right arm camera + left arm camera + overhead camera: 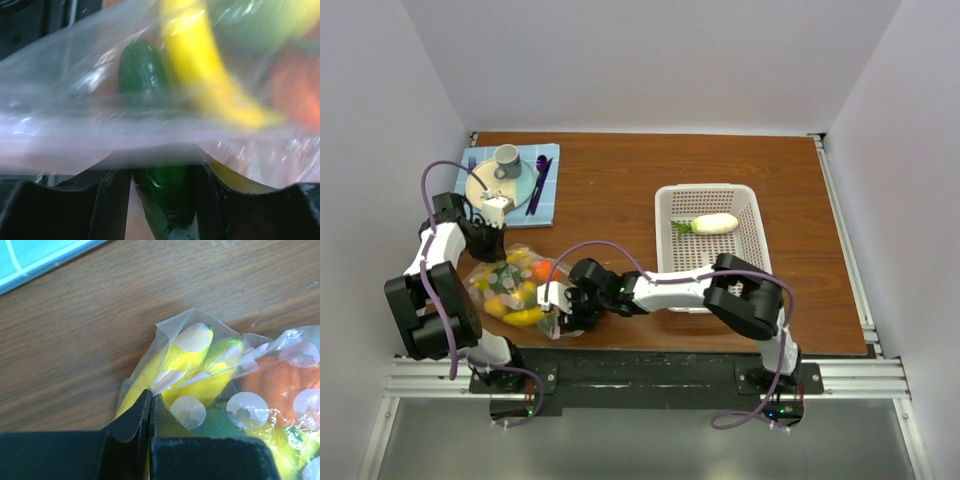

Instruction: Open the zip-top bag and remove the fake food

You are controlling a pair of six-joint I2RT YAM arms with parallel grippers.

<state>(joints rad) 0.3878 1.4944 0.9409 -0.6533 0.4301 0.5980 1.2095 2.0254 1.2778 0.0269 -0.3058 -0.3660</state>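
Observation:
The zip-top bag (515, 288) lies at the near left of the table, full of fake food: a yellow banana (187, 347), an orange tomato (280, 382) and green pieces. My left gripper (492, 243) is at the bag's far corner, and its jaws (150, 397) are shut on the clear film beside the banana. My right gripper (558, 300) is at the bag's near right edge. In the right wrist view its fingers (161, 165) close around a green cucumber (165, 200). The pinkish zipper strip (75, 145) lies across the view just above the fingers.
A white mesh basket (750, 225) stands to the right with a cream-white piece (712, 223) in it. A blue mat (552, 190) at the back left holds a plate, a grey cup (507, 160) and a purple utensil (539, 180). White walls enclose the table.

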